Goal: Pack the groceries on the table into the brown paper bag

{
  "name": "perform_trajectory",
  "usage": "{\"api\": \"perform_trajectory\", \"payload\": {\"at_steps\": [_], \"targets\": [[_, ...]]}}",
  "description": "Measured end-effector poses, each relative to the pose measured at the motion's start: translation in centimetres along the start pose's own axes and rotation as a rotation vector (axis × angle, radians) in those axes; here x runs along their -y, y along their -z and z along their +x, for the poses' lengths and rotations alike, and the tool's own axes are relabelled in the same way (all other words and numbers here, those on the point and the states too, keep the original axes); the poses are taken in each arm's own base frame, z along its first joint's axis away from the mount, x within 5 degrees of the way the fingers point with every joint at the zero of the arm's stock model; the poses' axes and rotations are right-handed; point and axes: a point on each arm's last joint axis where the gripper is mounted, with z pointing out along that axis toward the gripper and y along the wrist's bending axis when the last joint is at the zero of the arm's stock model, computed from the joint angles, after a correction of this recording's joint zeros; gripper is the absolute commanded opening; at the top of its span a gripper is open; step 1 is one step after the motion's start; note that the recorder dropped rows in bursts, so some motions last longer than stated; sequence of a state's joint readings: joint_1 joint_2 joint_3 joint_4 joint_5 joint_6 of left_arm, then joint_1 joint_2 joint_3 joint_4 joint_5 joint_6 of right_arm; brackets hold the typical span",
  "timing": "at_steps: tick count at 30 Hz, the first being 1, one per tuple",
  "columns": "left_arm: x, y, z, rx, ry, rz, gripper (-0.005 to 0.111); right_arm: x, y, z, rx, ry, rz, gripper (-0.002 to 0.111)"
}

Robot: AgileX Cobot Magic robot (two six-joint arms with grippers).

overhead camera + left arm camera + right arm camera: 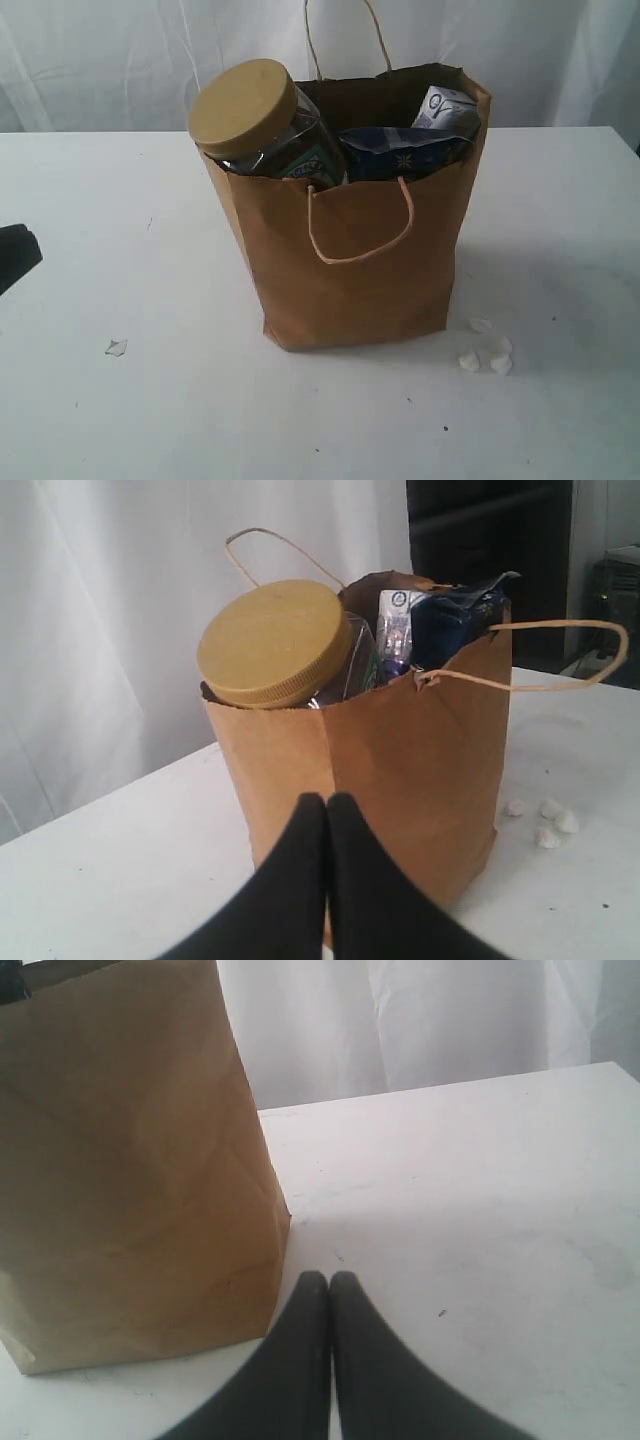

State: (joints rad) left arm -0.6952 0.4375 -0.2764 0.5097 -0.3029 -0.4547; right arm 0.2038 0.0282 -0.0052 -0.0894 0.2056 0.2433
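The brown paper bag [355, 250] stands upright in the middle of the white table [120, 420]. A clear jar with a tan lid [243, 108] leans out of its top at the left. A blue-ended packet [400, 150] and a small white-blue packet [445, 108] poke out beside it. In the left wrist view the bag [420, 750] and the jar lid [272, 642] are close ahead of my left gripper [326, 798], which is shut and empty. My right gripper [328, 1277] is shut and empty, low over the table beside the bag [130, 1160]. A dark bit of the left arm [15, 255] shows at the exterior view's left edge.
Small white lumps [485, 350] lie on the table by the bag's right front corner, and a tiny white scrap [116, 347] lies at the front left. A white curtain [100, 50] hangs behind the table. The bag's back cord handle stands up; the front one hangs down.
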Motion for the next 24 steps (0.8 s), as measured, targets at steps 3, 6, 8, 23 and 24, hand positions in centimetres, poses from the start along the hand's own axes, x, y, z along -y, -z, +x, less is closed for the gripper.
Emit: {"api": "perform_trajectory", "payload": {"at_steps": [3,6,8,23,24], "targets": [[0.0,0.0,0.3,-0.013,0.008,-0.007,0.0,0.0,0.0,0.0,0.0,0.0,0.0,0.0],[-0.1,0.0,0.4,-0.025,0.016,-0.012,0.0,0.0,0.0,0.0,0.0,0.0,0.0,0.0],[-0.1,0.0,0.5,-0.033,0.013,-0.014,0.0,0.0,0.0,0.0,0.0,0.0,0.0,0.0],[0.6,2.8,6.6,-0.089,0.004,-0.034,0.0,0.0,0.0,0.0,0.0,0.0,0.0,0.0],[0.7,3.1,7.3,-0.09,0.003,-0.035,0.0,0.0,0.0,0.0,0.0,0.0,0.0,0.0]]}}
